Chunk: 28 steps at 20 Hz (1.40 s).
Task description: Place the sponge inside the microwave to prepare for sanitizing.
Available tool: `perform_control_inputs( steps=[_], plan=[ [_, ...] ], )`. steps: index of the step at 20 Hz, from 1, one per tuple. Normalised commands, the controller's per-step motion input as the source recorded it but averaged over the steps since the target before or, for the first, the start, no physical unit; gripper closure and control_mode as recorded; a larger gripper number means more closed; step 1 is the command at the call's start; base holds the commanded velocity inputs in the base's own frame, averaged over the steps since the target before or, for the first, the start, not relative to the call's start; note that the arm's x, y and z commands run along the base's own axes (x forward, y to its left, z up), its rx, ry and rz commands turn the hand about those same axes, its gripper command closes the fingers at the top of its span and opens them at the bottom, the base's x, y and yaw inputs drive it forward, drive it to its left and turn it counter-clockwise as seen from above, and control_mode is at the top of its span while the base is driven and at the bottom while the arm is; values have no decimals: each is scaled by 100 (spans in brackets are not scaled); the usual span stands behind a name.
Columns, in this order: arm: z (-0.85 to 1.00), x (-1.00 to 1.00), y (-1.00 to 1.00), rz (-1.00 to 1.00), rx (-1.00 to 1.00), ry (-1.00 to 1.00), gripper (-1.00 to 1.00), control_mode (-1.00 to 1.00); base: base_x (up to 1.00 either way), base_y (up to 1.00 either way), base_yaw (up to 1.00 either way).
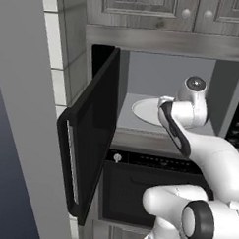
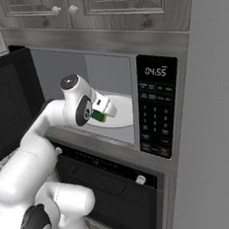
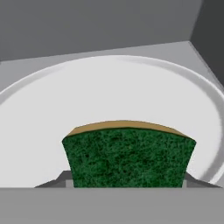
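Observation:
The microwave (image 1: 163,74) stands open, its keypad panel (image 2: 155,117) on the right. My gripper (image 2: 102,112) reaches inside the cavity, shut on the sponge (image 2: 99,116). In the hand view the sponge (image 3: 127,157) shows a dark green face with a tan edge on top. It sits between the two fingertips (image 3: 65,180) of my gripper (image 3: 127,181). It hangs over the near part of the round pale turntable (image 3: 109,92); whether it touches the turntable I cannot tell. From the left, my white hand covers the sponge in front of the turntable (image 1: 144,110).
The microwave's black door (image 1: 91,135) swings out to the left, handle toward me. A black oven (image 2: 113,186) with small round knobs sits directly below. Grey wooden cabinets (image 1: 146,9) hang above. A tall grey panel (image 2: 212,127) flanks the right side.

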Motion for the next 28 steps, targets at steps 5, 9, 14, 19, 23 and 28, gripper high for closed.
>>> perform_control_inputs(
  steps=[5,9,14,19,23,28],
  plan=[
    [-21,26,0,2,2,0,-100,-100,0,0,0],
    [-17,25,0,2,0,0,-100,-100,0,0,0],
    [-14,24,0,3,0,0,-100,-100,0,0,0],
    [-2,17,0,1,0,0,-100,-100,0,0,0],
    [13,-5,0,0,0,0,-100,-100,0,0,0],
    [29,-51,11,0,-2,-6,-100,-100,0,0,0]
  ],
)
